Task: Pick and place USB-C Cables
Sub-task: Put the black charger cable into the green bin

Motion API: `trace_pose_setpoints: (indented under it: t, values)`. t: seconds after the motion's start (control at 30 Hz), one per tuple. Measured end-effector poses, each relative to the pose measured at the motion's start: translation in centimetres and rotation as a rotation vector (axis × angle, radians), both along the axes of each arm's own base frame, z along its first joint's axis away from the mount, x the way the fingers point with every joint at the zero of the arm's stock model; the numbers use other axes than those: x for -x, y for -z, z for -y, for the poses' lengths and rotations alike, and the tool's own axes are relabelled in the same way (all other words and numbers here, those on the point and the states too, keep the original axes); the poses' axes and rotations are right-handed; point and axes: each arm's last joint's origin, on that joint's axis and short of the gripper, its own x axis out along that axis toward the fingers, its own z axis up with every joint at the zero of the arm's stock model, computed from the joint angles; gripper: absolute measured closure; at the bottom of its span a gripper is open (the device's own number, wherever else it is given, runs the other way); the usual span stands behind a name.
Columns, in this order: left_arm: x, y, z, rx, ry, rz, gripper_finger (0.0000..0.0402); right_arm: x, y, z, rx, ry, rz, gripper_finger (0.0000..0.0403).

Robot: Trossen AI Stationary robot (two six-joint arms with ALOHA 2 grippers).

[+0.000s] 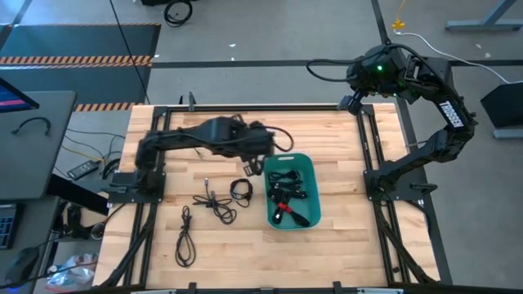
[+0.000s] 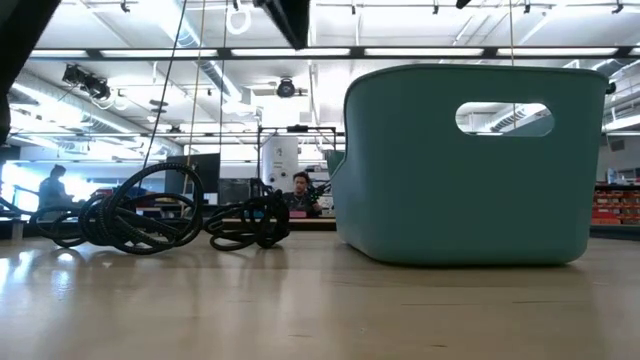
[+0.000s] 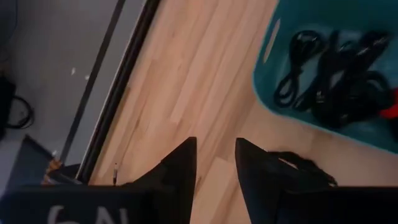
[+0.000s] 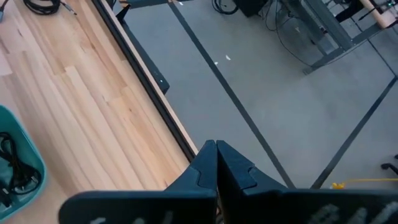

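Observation:
A teal tub (image 1: 309, 163) stands on the wooden table, holding several black USB-C cables (image 1: 288, 189), one with a red band (image 1: 282, 209). To the left of the tub, four more cable bundles lie on the table (image 1: 241, 189) (image 1: 214, 202) (image 1: 186, 237). In the low view two bundles (image 2: 140, 215) (image 2: 250, 222) lie left of the tub (image 2: 465, 165). My left gripper (image 3: 214, 142) hovers open and empty by the tub's far left corner (image 1: 249, 167). My right gripper (image 4: 216, 144) is shut and raised at the table's far right corner (image 1: 353, 101).
Black rails (image 1: 372, 139) run along the table's sides and far edge. Bare wood lies to the right of the tub and along the near edge. Beyond the far edge is grey floor (image 4: 261, 74). People sit in the room behind the table (image 2: 300, 190).

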Motion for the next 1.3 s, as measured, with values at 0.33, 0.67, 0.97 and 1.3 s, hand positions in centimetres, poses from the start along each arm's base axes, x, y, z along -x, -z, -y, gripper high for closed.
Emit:
trace_pose_setpoints:
  t: [0.33, 0.67, 0.97, 1.3]
  values:
    - [5.5, -5.5, -0.4, 0.016, -0.050, 0.184, 0.0285, 0.0, 0.0, 0.0, 0.022, -0.033, -0.033, 0.0403]
    - [9.9, -8.6, -5.1, -0.043, -0.079, 0.216, 0.0285, 0.0, 0.0, 0.0, 0.024, -0.034, -0.036, 0.0403]
    - [16.8, -11.5, -10.3, -0.021, -0.265, 0.337, 0.0285, 0.0, 0.0, 0.0, 0.024, -0.031, -0.028, 0.0403]
    - [19.8, -11.8, -10.4, 0.027, -0.217, 0.356, 0.0285, -0.1, -0.1, 0.1, 0.027, -0.017, -0.010, 0.0388]
